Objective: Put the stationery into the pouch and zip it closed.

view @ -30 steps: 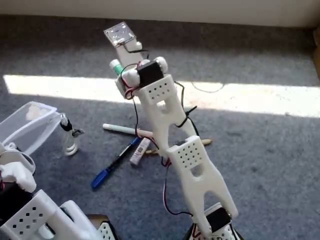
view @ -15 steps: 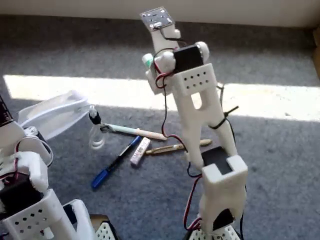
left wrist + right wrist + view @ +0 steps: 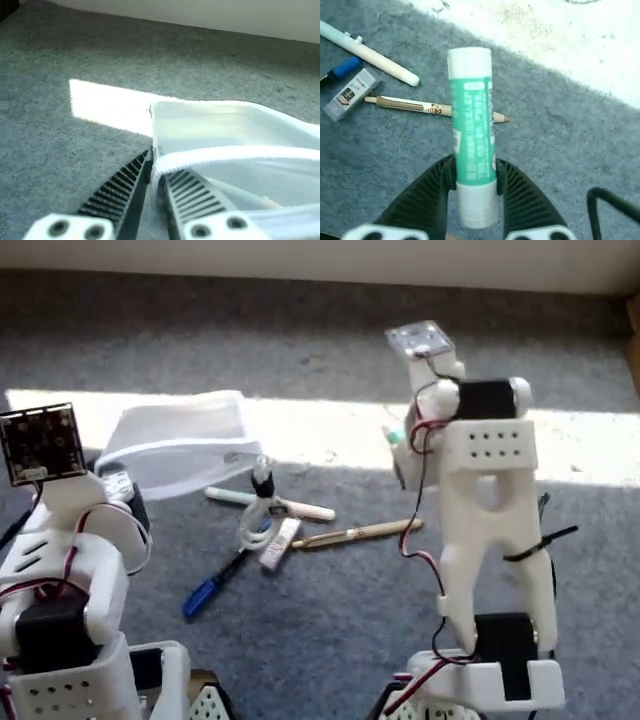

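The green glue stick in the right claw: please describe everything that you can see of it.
The glue stick is a round tube, apparently plastic, with a green printed label around its middle and white ends. The right claw holds it near one white end, its black fingers pressing on both sides; the other end juts out beyond them. It hangs clear of the grey carpet, in front of a tan pen lying there, and touches nothing else.

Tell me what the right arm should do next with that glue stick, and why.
Probably lower the right gripper to the carpet, away from the pouch, and let go. It is shut on the green glue stick, held above the carpet well to one side of the pouch, while the left gripper pinches the pouch's edge, which the right one could help with once empty.
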Robot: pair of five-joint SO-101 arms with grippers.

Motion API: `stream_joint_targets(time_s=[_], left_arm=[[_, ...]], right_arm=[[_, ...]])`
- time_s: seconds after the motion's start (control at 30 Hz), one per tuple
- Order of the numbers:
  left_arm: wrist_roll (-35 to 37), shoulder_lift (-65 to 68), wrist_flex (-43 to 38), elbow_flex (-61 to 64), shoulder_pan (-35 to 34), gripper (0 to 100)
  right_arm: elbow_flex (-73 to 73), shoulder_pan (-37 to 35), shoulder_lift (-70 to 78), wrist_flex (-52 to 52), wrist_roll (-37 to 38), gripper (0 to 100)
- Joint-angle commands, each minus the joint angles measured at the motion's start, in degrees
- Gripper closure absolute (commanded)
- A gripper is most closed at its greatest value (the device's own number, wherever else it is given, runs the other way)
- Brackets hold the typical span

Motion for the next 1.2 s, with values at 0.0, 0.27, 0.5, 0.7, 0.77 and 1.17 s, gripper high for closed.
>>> stream_joint_targets(time_s=[0.0,0.27,0.5,0.7,0.77,1.17], left_arm=[[0.62,0.57,0.09,-3.30,5.49,99],[0.44,13.67,1.05,-6.81,7.52,99],[0.35,22.73,8.26,-17.80,7.87,99],[0.35,27.91,12.48,-22.55,10.33,99],[0.35,28.97,12.57,-22.46,10.33,99],[0.18,29.23,12.40,-19.12,9.98,99]], right_arm=[[6.99,3.65,-6.11,-4.18,0.79,98.3],[27.30,8.31,-15.16,-14.64,0.79,98.1],[38.81,14.81,-16.48,-18.59,6.51,98.1],[46.11,18.33,-16.48,-25.71,8.35,97.9],[49.19,18.42,-16.40,-28.79,8.35,97.8],[53.58,18.42,-16.40,-31.96,8.00,84.3]])
